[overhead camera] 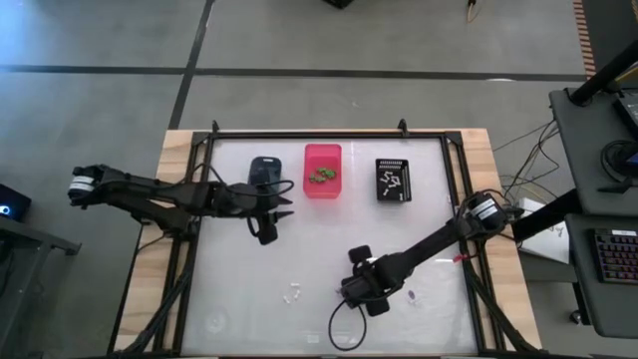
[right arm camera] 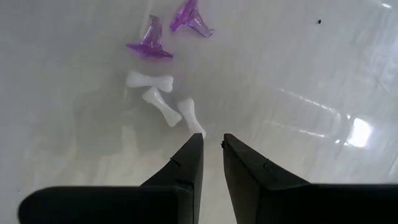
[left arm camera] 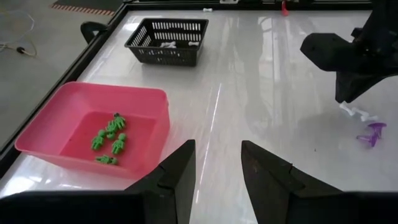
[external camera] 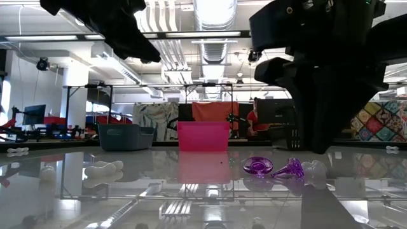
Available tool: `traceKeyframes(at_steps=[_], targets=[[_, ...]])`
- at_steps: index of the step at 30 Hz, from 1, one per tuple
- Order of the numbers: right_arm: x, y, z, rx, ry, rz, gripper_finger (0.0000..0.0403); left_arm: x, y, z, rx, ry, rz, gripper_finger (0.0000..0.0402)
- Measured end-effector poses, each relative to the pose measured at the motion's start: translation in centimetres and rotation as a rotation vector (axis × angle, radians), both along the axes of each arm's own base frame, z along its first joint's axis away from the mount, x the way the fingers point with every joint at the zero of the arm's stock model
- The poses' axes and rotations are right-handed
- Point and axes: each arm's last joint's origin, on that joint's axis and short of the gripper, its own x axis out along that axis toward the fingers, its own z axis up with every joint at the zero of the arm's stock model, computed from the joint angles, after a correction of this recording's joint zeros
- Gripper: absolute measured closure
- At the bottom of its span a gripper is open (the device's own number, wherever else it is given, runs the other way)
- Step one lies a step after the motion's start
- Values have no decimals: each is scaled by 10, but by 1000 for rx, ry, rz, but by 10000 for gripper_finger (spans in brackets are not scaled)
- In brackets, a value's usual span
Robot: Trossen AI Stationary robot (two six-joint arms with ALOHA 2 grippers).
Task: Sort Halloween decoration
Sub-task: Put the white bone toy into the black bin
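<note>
A: Where do the trinkets lie, taking the pink plastic bin [overhead camera: 322, 170] as the mark?

B: Small green figures [left arm camera: 109, 138] sit inside it. Its neighbour, the black mesh basket [overhead camera: 393, 179], holds white pieces. Well away from the pink bin, on the glossy white desk [overhead camera: 239, 289], three white plastic bones [right arm camera: 164, 99] lie clustered beside two purple translucent witch hats [right arm camera: 169, 34].

A: And the right hand [right arm camera: 211, 146]?

B: It hovers just short of the nearest bone, fingers a narrow slit apart, gripping nothing. The left hand [left arm camera: 216, 158] waits near the blue-grey bin [overhead camera: 264, 170], fingers apart and empty.

A: How should the pick go?

B: The slit looks too tight for a bone. Better to widen it, straddle one bone across its thin waist, then close. Crowding its neighbours risks scattering them.
</note>
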Motion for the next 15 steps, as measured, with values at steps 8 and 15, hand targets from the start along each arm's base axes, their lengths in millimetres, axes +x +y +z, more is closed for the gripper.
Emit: traceKeyframes(at_steps=[8, 15], targets=[[-1, -1, -2, -6, 7, 27, 348, 0, -1, 0, -3, -1, -1, 290], [3, 2, -2, 21, -34, 39, 331, 0, -1, 0, -9, -1, 1, 290]])
